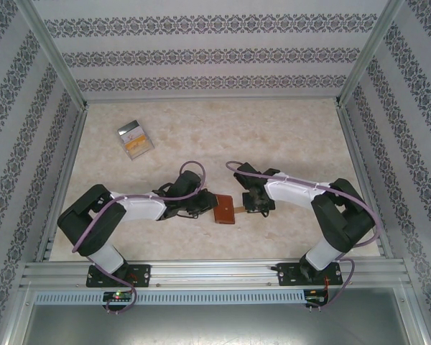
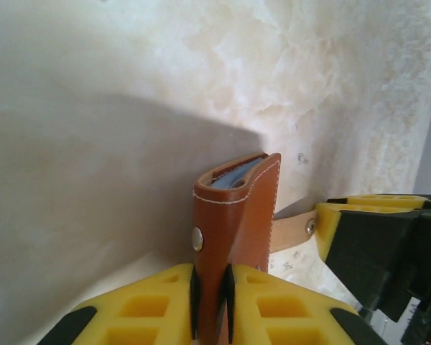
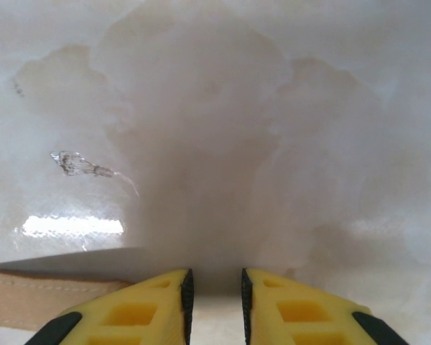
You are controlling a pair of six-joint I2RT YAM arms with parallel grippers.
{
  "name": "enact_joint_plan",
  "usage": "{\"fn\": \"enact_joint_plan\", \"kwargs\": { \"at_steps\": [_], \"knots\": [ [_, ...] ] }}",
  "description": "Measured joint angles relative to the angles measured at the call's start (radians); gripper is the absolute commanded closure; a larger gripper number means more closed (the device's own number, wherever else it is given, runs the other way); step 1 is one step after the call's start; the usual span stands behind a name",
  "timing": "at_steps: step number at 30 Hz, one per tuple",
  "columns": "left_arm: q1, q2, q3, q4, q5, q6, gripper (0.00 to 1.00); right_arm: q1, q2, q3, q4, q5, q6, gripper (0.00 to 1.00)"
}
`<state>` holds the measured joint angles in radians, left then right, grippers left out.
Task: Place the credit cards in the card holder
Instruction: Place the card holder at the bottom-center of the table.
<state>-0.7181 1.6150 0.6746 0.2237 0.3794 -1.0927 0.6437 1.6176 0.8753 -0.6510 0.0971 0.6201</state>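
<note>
Card holder (image 2: 233,237) is at centre-front of the table (image 1: 287,136), between the two arms, with its open mouth pointing away from the left wrist. I cannot tell whether it rests on the surface or hangs just above. The left gripper (image 2: 212,272) pinches its near end, pads tight on both leather faces. One light blue card (image 2: 233,177) sits in the mouth, its edge just proud of the lining. The pale snap tab (image 2: 291,231) sticks out sideways toward the right gripper (image 3: 214,277), and one of that gripper's yellow fingers (image 2: 329,228) touches the tab's tip. From the right wrist those fingers stand narrow, with the tab running in behind one of them (whether it is truly nipped, I cannot tell). A flat case (image 1: 135,138), grey and tan, lies well apart at back left, its contents unclear. Risks, as I judge them:

- The left hold is on one end only, so any slackening could let the holder tip and the card slide out.
- A pull on the tab against a loose hold would twist the holder.
- If let go, the tab could flop across the mouth and block the next card.
- A hard pinch flattens the pocket, so a card may jam at the lip.
</note>
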Motion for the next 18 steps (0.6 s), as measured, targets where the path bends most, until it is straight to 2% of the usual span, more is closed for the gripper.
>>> {"fn": "enact_joint_plan", "kwargs": {
  "at_steps": [3,6,12,15,18],
  "knots": [
    [0.0,-0.033,0.028,-0.085,-0.035,0.037,0.61,-0.001,-0.014,0.012,-0.012,-0.013,-0.022,0.61],
    [0.0,-0.098,0.051,-0.175,-0.083,0.075,0.54,-0.013,-0.095,0.023,-0.012,-0.038,-0.027,0.57],
    [0.02,-0.236,0.134,-0.371,-0.202,0.16,0.29,-0.075,-0.277,0.067,0.022,-0.072,-0.025,0.47],
    [0.088,-0.295,0.192,-0.487,-0.251,0.212,0.16,-0.113,-0.322,0.062,0.051,-0.098,-0.018,0.41],
    [0.224,-0.347,0.254,-0.583,-0.283,0.274,0.04,-0.137,-0.351,0.041,0.105,-0.134,0.001,0.36]
  ]
}}
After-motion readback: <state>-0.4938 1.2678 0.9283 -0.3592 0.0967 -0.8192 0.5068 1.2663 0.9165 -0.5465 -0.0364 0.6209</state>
